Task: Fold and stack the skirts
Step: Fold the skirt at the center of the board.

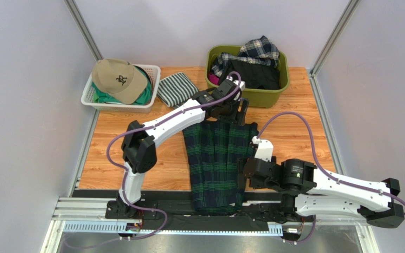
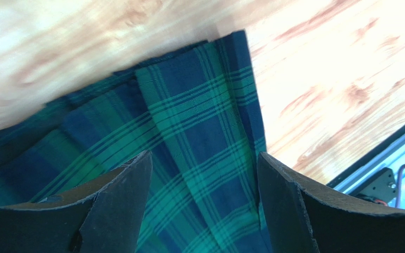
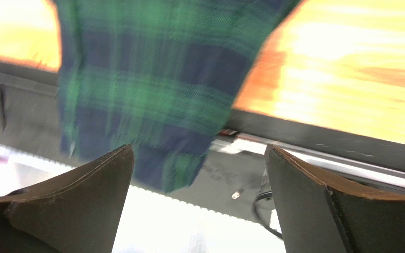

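A dark green-navy tartan pleated skirt point(image 1: 215, 163) lies lengthwise on the wooden table, its near end hanging over the front rail. My left gripper point(image 1: 230, 116) hovers over the skirt's far end. In the left wrist view its jaws point(image 2: 204, 176) stand open with only tartan cloth point(image 2: 199, 121) below them. My right gripper point(image 1: 241, 176) is at the skirt's near right edge. It is open point(image 3: 199, 168) with nothing between its fingers, and the skirt's hem point(image 3: 152, 89) lies ahead of it. A navy-white-grey plaid skirt point(image 1: 261, 50) and a black skirt point(image 1: 256, 75) lie in the bin.
An olive green bin point(image 1: 252, 95) stands at the back right. A white basket point(image 1: 96, 100) with a tan cap point(image 1: 117, 78) sits at the back left, a green-and-white striped folded cloth point(image 1: 177, 89) beside it. Black and metal rails point(image 1: 167, 219) run along the near edge.
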